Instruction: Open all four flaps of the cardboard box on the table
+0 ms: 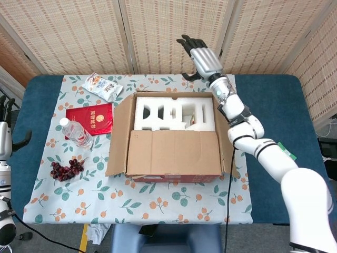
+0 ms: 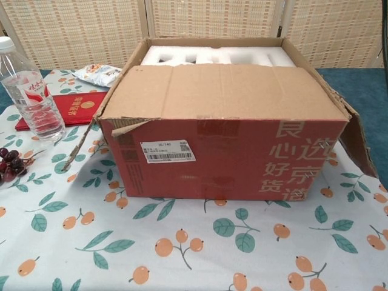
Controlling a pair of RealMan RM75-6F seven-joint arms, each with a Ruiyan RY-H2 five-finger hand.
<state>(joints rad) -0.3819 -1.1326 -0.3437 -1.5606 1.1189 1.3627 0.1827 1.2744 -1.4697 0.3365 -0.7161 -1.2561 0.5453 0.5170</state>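
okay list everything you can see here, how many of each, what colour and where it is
Box: one, brown cardboard with red front, centre of table; near flap lies shut.
Foam: one, white, inside box.
Bottle: one, clear, red label, left of box.
Booklet: one, red, behind bottle.
Snack bag: one, white, far left.
Grapes: one bunch, dark red, near left.
Green packet: one, right side.
Tablecloth: one, white, fruit print.
Table: one, blue.
Left hand: left edge, holds nothing.
Right hand: raised behind box, holds nothing.
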